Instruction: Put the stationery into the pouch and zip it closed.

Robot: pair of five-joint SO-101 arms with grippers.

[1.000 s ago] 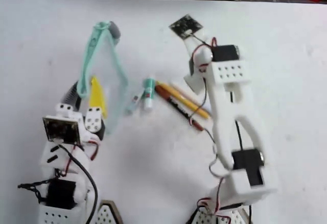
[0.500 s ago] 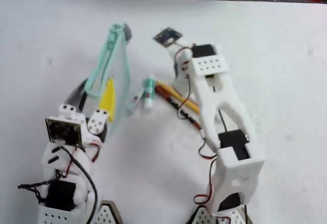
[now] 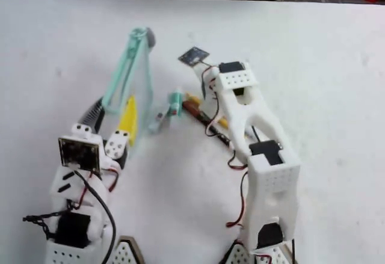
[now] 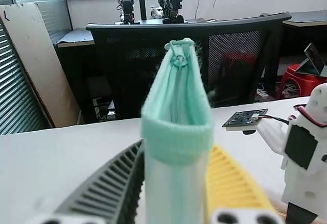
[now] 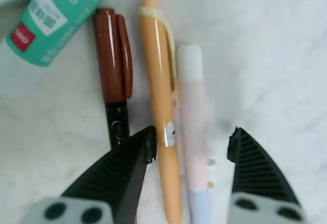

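right gripper (image 5: pixel 191 138): spread wide, straddling orange pen (image 5: pixel 159 96), pen's long axis crossing the closing line
left gripper (image 4: pixel 176 196): pinching pouch (image 4: pixel 176 106) upright

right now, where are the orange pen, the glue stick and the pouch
orange pen (image 5: pixel 159 96), right wrist view, middle of its barrel
glue stick (image 5: pixel 56 15), right wrist view, on its teal label
pouch (image 4: pixel 176 129), left wrist view, on the teal fabric band at its near end
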